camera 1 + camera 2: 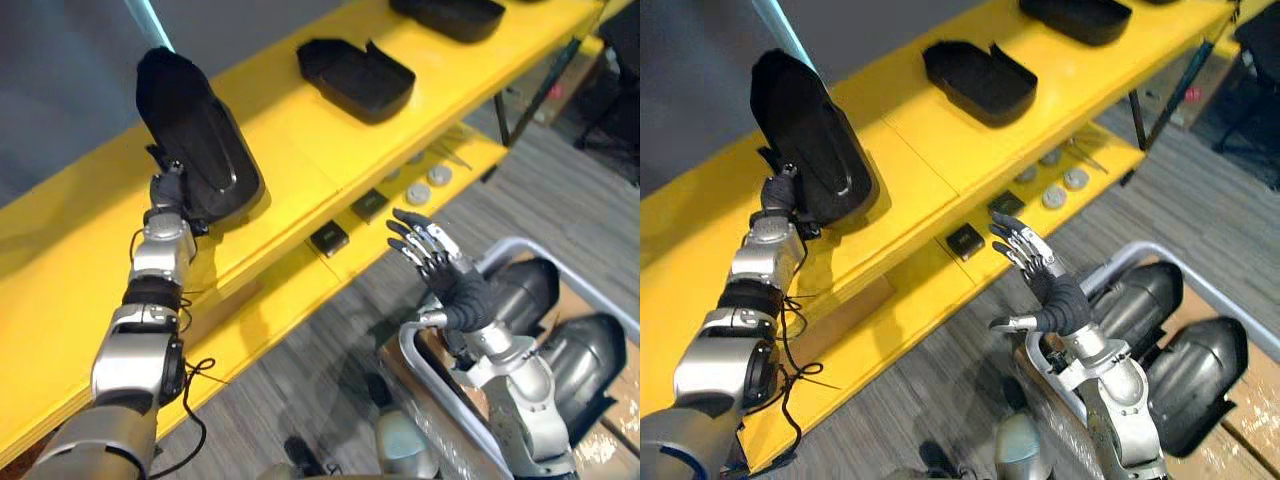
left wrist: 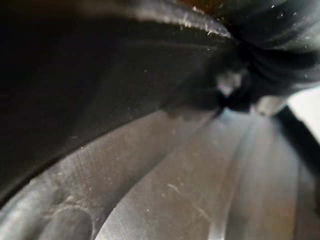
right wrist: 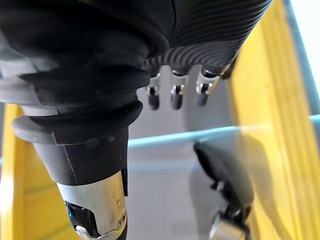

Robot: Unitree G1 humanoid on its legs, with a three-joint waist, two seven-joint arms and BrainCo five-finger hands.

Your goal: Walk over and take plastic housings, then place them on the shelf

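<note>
A black plastic housing (image 1: 195,140) stands tilted upright with its lower end on the top board of the yellow shelf (image 1: 290,150). My left hand (image 1: 168,192) grips the housing's lower edge from behind, largely hidden by it; the left wrist view shows the housing's glossy outer surface (image 2: 150,150) from very close. My right hand (image 1: 440,265) hovers open with fingers spread, below the shelf's front edge and above a grey bin (image 1: 520,245). More dark housings (image 1: 560,340) lie in that bin. The right wrist view shows that hand's straight fingers (image 3: 172,95) and the held housing (image 3: 225,175) far off.
Two more black housings (image 1: 355,78) (image 1: 450,15) lie further right on the top board. The lower board carries small black square parts (image 1: 329,238) and grey discs (image 1: 430,180). A black shelf leg (image 1: 530,95) stands at the right. The top board has bare room between the held housing and its neighbour.
</note>
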